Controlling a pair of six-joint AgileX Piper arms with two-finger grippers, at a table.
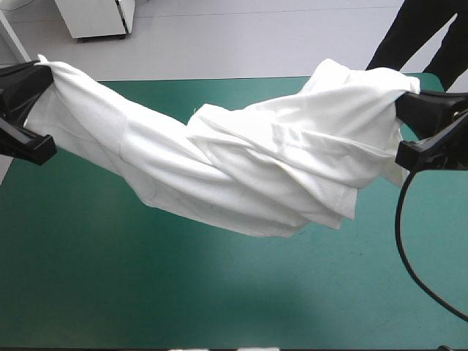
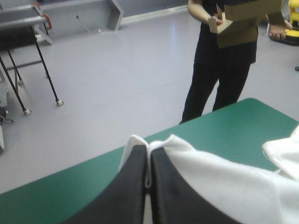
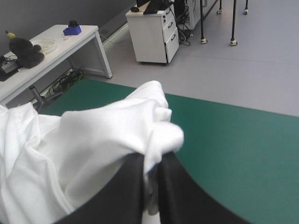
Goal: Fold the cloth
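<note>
One white T-shirt point(image 1: 241, 168), raised over the teal-green table point(image 1: 110, 292), slung as a twisted, sagging band from the table's left edge to its right edge. Left gripper point(image 2: 148, 154): black fingers pinched on one end, near the table's far left corner. Right gripper point(image 3: 152, 161): pinched on the bunched other end, near the far right corner.

Sleeves and collar of the T-shirt point(image 1: 241, 168) are lost in twisted folds — its ends vanish between the jaws, and it masks the surface point(image 1: 110, 278) below.
</note>
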